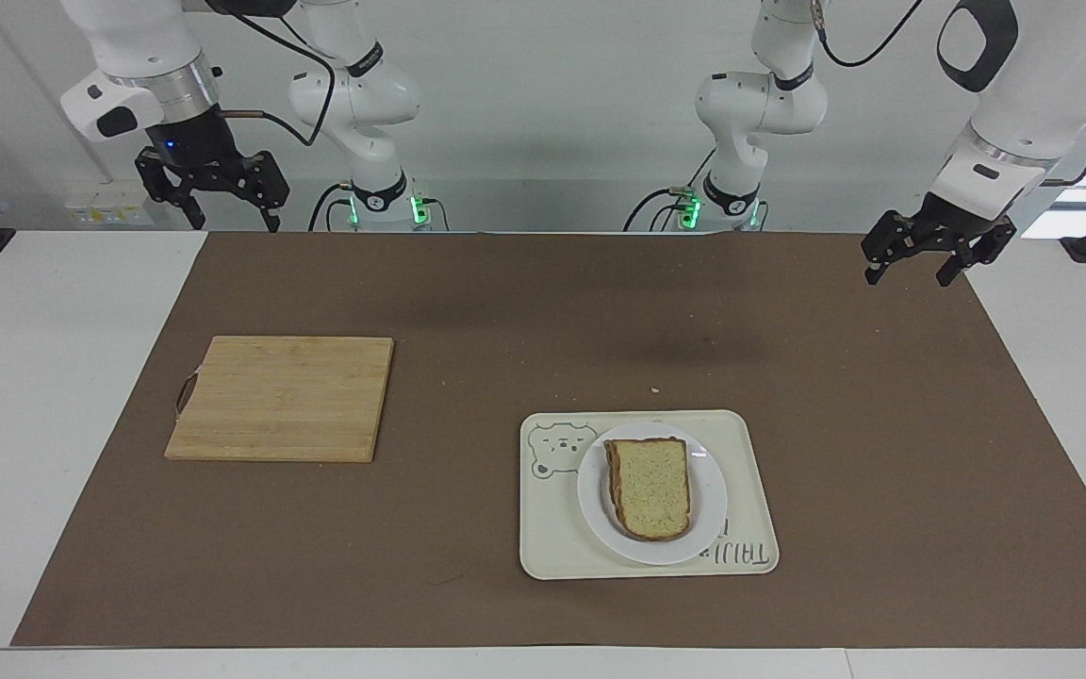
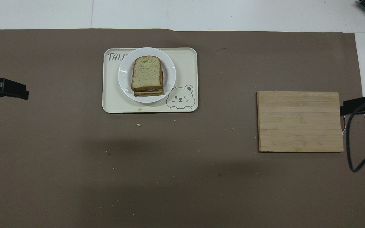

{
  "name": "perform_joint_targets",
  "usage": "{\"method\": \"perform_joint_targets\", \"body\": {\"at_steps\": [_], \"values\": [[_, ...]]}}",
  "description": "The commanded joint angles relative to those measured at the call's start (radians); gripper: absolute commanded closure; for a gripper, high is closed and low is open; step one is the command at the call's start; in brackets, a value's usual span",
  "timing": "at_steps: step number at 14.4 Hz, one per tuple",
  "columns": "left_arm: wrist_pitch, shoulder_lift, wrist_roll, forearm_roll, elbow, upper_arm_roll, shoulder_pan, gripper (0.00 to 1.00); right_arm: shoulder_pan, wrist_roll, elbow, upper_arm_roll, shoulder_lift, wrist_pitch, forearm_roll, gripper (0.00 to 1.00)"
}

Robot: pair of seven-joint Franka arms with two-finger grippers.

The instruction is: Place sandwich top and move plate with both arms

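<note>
Facing view: The sandwich top (image 1: 652, 488), a pale speckled bread slice with a brown crust, lies flat as the uppermost layer of a stacked sandwich on the plate (image 1: 709, 524). The small round white plate sits on a cream rectangular tray (image 1: 552, 547) printed with a bear drawing. The tray lies on the brown mat (image 1: 505, 302) toward the left arm's end of the table, farther from the robots than the wooden cutting board (image 1: 282, 397). The cutting board lies flat toward the right arm's end, well apart from the tray. The left gripper (image 1: 914, 273) hangs over the mat's edge at the left arm's end; its fingers are spread apart and hold nothing. The right gripper (image 1: 232, 222) hangs high at the robots' edge of the table at the right arm's end; its fingers are likewise spread and empty. Neither gripper is near the plate.

Overhead view: The sandwich top (image 2: 146, 72) covers the lower layers, whose edges show at the side nearer the robots. The plate (image 2: 170, 83) sits about midway along the tray (image 2: 185, 60), beside the bear drawing. The cutting board (image 2: 299, 121) lies nearer the robots than the tray. Only a black tip of the left gripper (image 2: 13, 90) enters at the frame edge, and a black tip of the right gripper (image 2: 355, 106) with a looped cable shows just beside the cutting board
</note>
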Motion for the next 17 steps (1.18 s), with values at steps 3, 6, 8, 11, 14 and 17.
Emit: {"method": "perform_joint_targets", "body": {"at_steps": [3,6,8,11,14,17], "values": [[-0.016,0.005,-0.005,0.009,0.020,-0.005,0.028,0.00,-0.011,-0.026,0.000,0.006,-0.002,-0.006,0.000,0.00],[-0.020,0.000,-0.007,0.014,0.020,-0.203,0.212,0.00,-0.005,-0.030,-0.003,0.010,-0.007,-0.018,0.008,0.00],[-0.019,0.003,-0.007,0.018,0.020,-0.238,0.234,0.00,0.006,-0.024,-0.005,0.014,-0.008,-0.010,0.031,0.00],[-0.022,-0.009,-0.007,0.020,-0.007,-0.238,0.243,0.00,0.008,-0.027,-0.009,0.017,-0.008,0.008,0.043,0.00],[-0.043,-0.009,-0.005,0.020,0.002,-0.235,0.248,0.00,0.008,-0.027,-0.011,0.017,-0.010,0.008,0.051,0.00],[-0.085,-0.015,0.002,0.029,0.006,-0.232,0.245,0.00,0.008,-0.027,-0.011,0.017,-0.010,0.008,0.051,0.00]]}}
